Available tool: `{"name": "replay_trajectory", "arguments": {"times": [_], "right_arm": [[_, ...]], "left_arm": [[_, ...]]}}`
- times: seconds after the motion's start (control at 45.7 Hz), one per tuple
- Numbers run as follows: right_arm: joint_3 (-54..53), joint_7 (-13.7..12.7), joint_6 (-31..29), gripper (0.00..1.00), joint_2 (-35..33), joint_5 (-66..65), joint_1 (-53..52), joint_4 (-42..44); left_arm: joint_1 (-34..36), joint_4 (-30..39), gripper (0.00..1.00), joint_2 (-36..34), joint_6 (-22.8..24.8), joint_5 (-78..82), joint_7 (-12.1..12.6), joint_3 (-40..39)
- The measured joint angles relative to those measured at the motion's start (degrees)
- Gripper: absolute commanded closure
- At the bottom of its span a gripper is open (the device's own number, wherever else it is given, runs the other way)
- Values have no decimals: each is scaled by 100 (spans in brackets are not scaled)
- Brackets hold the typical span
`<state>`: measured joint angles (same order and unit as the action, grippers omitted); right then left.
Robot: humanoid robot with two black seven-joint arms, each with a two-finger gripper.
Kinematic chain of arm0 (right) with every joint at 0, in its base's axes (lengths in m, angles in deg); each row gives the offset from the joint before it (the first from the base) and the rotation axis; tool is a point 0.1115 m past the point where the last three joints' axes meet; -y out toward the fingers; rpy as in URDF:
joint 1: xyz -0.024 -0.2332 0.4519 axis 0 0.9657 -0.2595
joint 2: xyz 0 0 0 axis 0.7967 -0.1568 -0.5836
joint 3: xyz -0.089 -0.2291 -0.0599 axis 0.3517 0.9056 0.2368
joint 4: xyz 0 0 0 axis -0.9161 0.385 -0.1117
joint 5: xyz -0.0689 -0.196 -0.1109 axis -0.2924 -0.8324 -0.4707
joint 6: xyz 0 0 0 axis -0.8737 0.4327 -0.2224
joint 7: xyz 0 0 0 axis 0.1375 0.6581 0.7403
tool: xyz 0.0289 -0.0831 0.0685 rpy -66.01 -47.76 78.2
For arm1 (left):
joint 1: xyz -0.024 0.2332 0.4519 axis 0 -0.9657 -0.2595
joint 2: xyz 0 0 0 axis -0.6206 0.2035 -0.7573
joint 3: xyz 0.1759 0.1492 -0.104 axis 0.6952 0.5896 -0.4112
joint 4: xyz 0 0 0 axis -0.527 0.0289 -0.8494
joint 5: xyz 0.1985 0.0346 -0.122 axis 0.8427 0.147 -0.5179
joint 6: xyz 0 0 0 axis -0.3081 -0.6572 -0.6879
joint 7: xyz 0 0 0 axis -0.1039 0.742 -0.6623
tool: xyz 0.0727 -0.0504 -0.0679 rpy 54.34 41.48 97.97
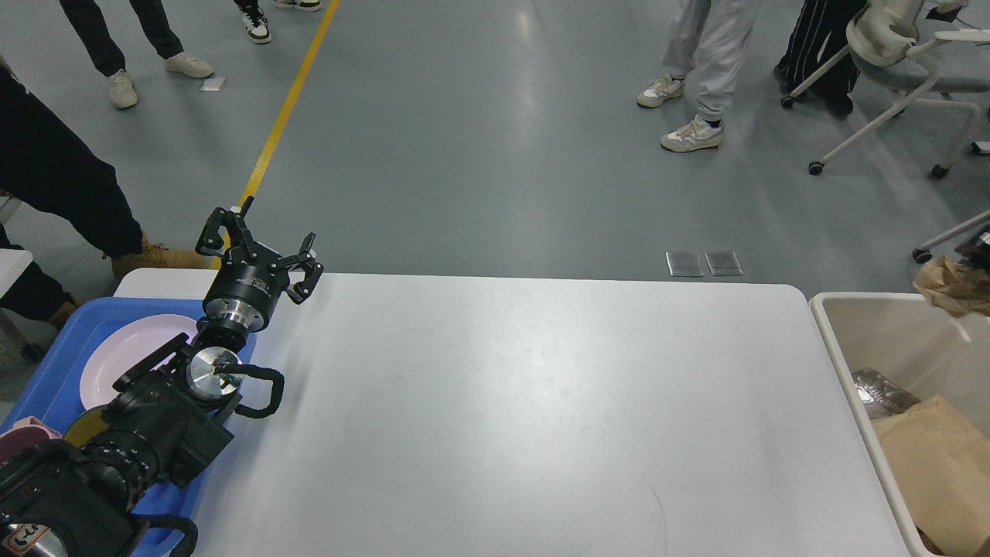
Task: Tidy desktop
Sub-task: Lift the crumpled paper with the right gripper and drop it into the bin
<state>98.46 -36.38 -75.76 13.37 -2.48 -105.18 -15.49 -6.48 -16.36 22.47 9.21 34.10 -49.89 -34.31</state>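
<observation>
The desktop (503, 402) is a large white tabletop with rounded corners and nothing lying on its bare surface. My left gripper (267, 236) is open and empty, raised over the table's far left edge, beside the blue tray (46, 371). My right gripper (977, 254) shows only as a dark sliver at the right edge of the view. A crumpled brown paper (950, 284) hangs against it in the air, above the far side of the beige bin (834, 333).
The blue tray holds a pink plate (128, 348) and other dishes under my left arm. The bin holds flat brown paper (936, 456) and a crinkled foil piece (878, 391). People's legs and an office chair (889, 46) stand on the floor beyond the table.
</observation>
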Motion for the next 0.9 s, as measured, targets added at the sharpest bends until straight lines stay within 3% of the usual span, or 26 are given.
{"name": "replay_trajectory", "arguments": {"times": [0.131,0.35,0.547,0.896], "right_arm": [[-857,6,640,0,71,0,1082,427],[-1593,10,759,0,523,0,2099,1329],[-2210,32,857,0,739,6,2300,1553],[-6966,201,809,0,1257,-6,2179,1353]], "left_arm": [[0,0,3,0,0,0,0,0],[0,0,3,0,0,0,0,0],[0,0,3,0,0,0,0,0],[0,0,3,0,0,0,0,0]]}}
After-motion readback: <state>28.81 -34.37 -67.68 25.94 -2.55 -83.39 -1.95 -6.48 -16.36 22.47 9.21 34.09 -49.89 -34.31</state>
